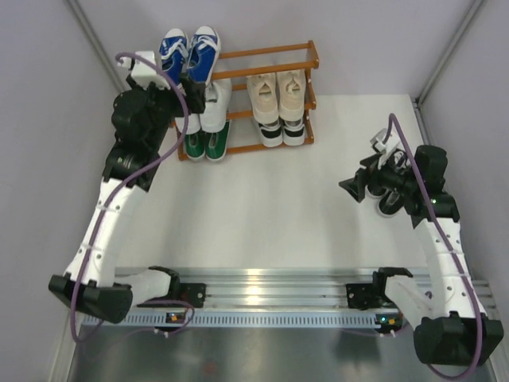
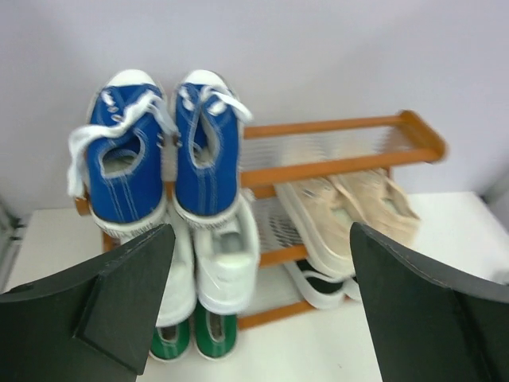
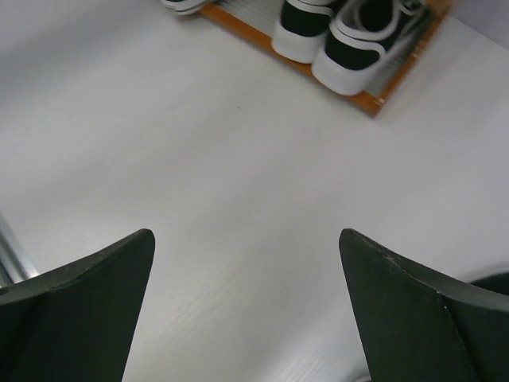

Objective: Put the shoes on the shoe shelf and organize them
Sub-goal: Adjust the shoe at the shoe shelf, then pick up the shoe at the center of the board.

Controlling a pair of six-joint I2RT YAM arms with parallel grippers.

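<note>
- Top view: the left end effector (image 1: 193,86), released, sits just before the blue shoes (image 1: 191,49) on the top tier of the shoe shelf (image 1: 274,52). The right end effector (image 1: 355,187), released, hovers near a black shoe (image 1: 390,201).
- Left wrist: the white pair (image 2: 227,263) and green pair (image 2: 195,338) sit below.
- Right wrist: the black-and-white shoes (image 3: 342,40) lie well ahead across the worktop (image 3: 199,159).

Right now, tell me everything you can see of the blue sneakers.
The blue sneakers are a canvas pair with white rubber toe caps, white sole edging, white stitching and loose white laces. They sit side by side on the top tier of the shoe shelf, at its left end, heels toward the arms, toes toward the back wall. Only the rails appear to touch them; the open left gripper stands clear.
</note>
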